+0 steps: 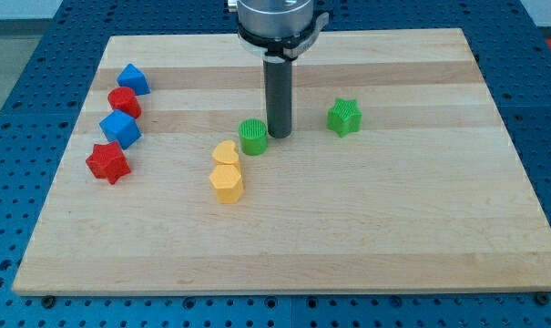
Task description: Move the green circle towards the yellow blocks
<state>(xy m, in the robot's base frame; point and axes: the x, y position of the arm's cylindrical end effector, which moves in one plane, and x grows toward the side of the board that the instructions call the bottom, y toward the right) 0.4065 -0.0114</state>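
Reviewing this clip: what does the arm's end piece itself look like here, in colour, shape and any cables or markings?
A straight, dark grey cylindrical rod hangs from a rounded silver-grey metal housing ringed by a black collar at the view's top. No cables or markings show. My tip sits just right of the green circle.

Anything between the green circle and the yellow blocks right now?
Nothing: in the camera view, the green circle sits just up-right of the yellow blocks, only bare board between. My tip is at its right.
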